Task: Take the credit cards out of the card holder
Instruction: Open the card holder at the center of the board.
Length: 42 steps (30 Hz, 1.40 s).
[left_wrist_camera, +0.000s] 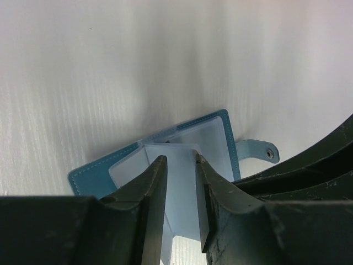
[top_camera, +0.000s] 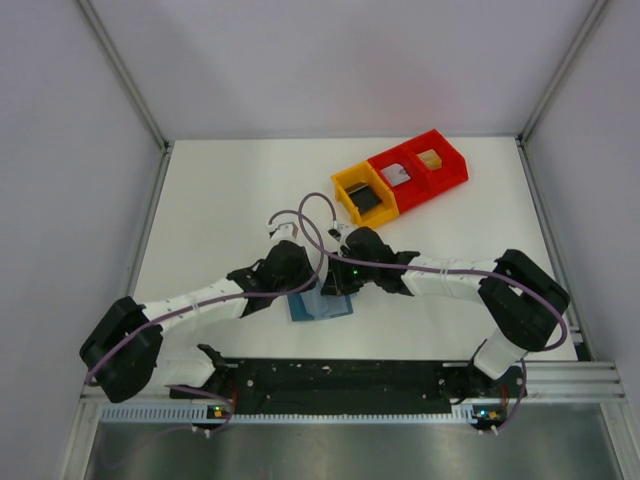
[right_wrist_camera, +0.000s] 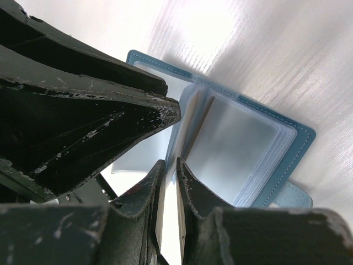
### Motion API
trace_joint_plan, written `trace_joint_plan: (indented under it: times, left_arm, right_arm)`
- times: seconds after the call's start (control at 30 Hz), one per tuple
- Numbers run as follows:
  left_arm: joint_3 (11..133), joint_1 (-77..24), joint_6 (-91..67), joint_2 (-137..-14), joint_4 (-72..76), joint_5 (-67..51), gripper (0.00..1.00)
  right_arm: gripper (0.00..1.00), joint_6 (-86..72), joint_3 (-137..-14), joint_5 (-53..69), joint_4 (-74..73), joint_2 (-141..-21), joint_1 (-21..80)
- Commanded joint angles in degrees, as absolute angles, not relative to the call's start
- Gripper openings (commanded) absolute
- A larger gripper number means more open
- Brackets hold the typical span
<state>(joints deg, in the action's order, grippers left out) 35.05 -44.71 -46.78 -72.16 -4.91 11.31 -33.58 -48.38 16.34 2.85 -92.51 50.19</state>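
Note:
The teal-blue card holder [top_camera: 325, 308] lies open on the white table between my two grippers. My left gripper [left_wrist_camera: 179, 160] is part open, its fingertips astride a raised pale page of the holder. My right gripper [right_wrist_camera: 170, 163] is shut on a thin pale page of the holder [right_wrist_camera: 177, 132] that stands up edge-on; I cannot tell whether a card is in it. The holder's other clear sleeves [right_wrist_camera: 237, 149] look empty. A dark card [top_camera: 366, 200], a pale grey-white card [top_camera: 397, 176] and a tan card [top_camera: 431, 160] lie in the bins at the back.
A yellow bin [top_camera: 347, 180] and two red bins [top_camera: 455, 165] stand in a row at the back right of the table. The holder's snap tab [left_wrist_camera: 259, 149] sticks out toward the right arm. The left finger [right_wrist_camera: 138, 110] crowds the right wrist view. Grey walls enclose the table.

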Motion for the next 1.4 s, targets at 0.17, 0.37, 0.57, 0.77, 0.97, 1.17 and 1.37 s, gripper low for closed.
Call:
trace_joint_plan:
  times: [0.17,0.37,0.57,0.77,0.97,1.17,1.37]
  left_arm:
    - [37.3,-44.6,-46.1,-74.4,-4.0,10.5,0.31]
    - [37.5,-44.6,-45.2,-74.2,-6.8,12.3,0.30]
    - [35.6,-44.5,-44.6,-72.8,-9.4,14.5,0.28]
    - [32.9,-44.4,-45.4,-70.8,-10.0,15.4,0.27]
    - [30.5,-43.5,-45.6,-65.8,-12.8,18.1,0.27]
    - [30.1,-42.4,-45.4,-60.0,-17.2,20.2,0.28]
    - [35.5,-42.5,-43.9,-54.2,-18.6,12.3,0.29]
  right_arm:
    - [0.13,-32.7,-48.7,16.2,3.9,-91.8,50.3]
    - [0.13,-32.6,-48.8,15.6,3.3,-91.5,50.2]
    - [0.13,-32.6,-48.6,14.9,3.0,-91.3,50.2]
    - [0.11,-32.6,-48.5,14.7,3.0,-91.4,50.2]
    - [0.07,-32.7,-48.3,14.3,3.1,-91.5,50.0]
    - [0.06,-33.0,-47.9,14.1,3.3,-91.3,49.7]
    - [0.05,-33.0,-48.3,14.0,2.9,-91.2,49.8]
